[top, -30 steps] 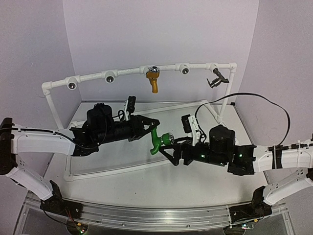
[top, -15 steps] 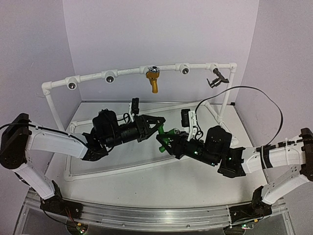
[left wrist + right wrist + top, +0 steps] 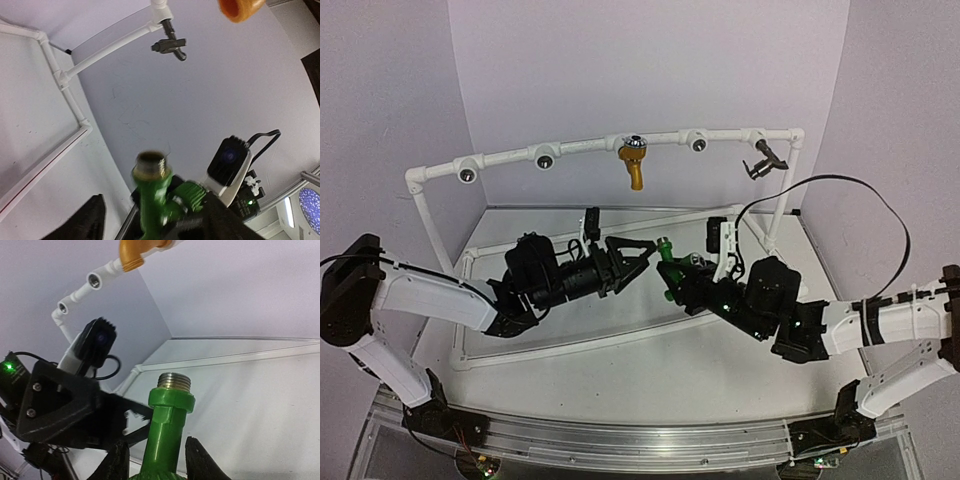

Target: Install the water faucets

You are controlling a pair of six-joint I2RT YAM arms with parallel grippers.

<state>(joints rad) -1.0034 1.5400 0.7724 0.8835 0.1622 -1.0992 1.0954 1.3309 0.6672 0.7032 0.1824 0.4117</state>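
Between my right tool's [image 3: 671, 278] fingers, green faucet [image 3: 169, 426] clamped, threaded end up, just beside it my left tool [image 3: 639, 262], fingers apart, beyond both tools mustard-yellow faucet [image 3: 634, 166] and dark faucet [image 3: 765, 160] on white pipe frame [image 3: 588, 148]

The right gripper [image 3: 670, 278] clasps the green faucet [image 3: 668, 262] at the centre, and the left gripper [image 3: 642, 256] stands spread just beside it at 9 o'clock. On the white pipe frame [image 3: 510, 155], the yellow faucet [image 3: 633, 170] hangs at 12 o'clock and the dark faucet [image 3: 764, 160] at 2 o'clock.
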